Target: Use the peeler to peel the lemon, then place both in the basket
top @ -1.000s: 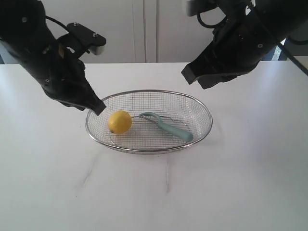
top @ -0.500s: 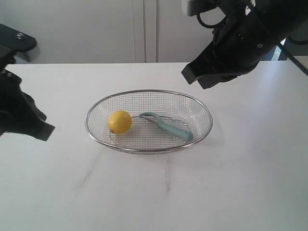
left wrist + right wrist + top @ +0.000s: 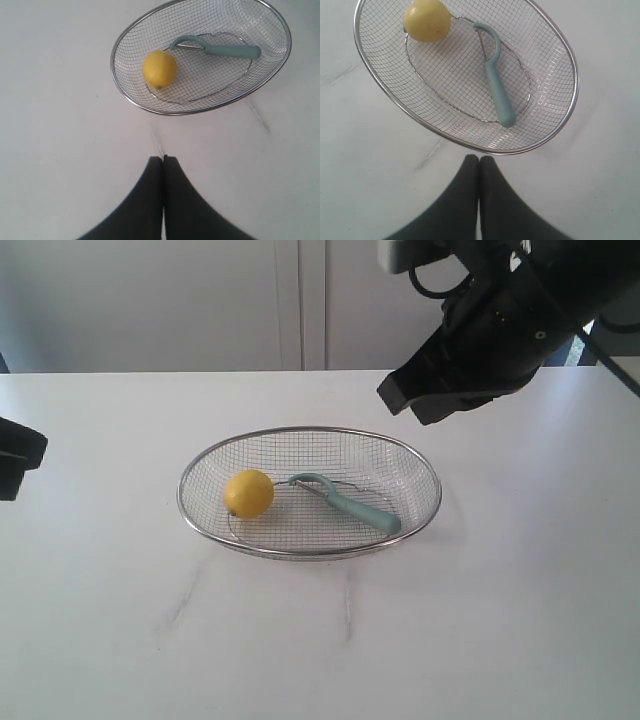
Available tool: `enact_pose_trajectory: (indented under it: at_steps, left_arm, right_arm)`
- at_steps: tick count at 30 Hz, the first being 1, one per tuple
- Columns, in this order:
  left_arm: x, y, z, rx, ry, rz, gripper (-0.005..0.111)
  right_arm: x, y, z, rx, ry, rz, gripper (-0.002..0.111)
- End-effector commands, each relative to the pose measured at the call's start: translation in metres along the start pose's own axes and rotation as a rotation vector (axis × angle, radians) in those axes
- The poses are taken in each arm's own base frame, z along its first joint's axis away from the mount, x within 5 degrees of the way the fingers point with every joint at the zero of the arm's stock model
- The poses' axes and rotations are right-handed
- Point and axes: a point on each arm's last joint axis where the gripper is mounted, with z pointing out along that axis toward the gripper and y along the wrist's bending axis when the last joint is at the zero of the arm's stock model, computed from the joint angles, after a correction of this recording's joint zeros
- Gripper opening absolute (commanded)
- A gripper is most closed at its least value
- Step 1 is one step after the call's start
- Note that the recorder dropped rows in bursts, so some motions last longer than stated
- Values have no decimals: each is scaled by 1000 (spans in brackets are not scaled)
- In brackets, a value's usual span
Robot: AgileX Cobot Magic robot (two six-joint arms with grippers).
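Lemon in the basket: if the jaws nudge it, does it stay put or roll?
Probably rolls: the lemon is round and smooth, sitting on curved mesh. The basket wall right beside it should stop it that way; the other way it would likely bump the peeler head. Skin looks glossy, so a shallow pinch might slip.

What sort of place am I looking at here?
Probably a robot test bench, kitchen-themed: a white table, a black robot arm overhead, and a wire basket holding a lemon and peeler.

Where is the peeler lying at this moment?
In the exterior view the peeler lies inside the basket, right of centre, its head close to the lemon.
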Motion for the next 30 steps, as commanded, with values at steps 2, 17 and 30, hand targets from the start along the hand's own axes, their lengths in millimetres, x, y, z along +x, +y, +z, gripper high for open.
enact_pose_trajectory:
  at_steps: [2,17,30]
  left_arm:
    - [3,-1,-2,7,5,-13,0]
    - [8,38,-28,-200,-87,-181,0]
    - [20,43,-79,-358,-506,-187,0]
  right_arm:
    - [1,0,-2,3,-8,3,0]
    - [0,0,-2,4,-11,3,0]
    - [0,0,-2,4,-11,3,0]
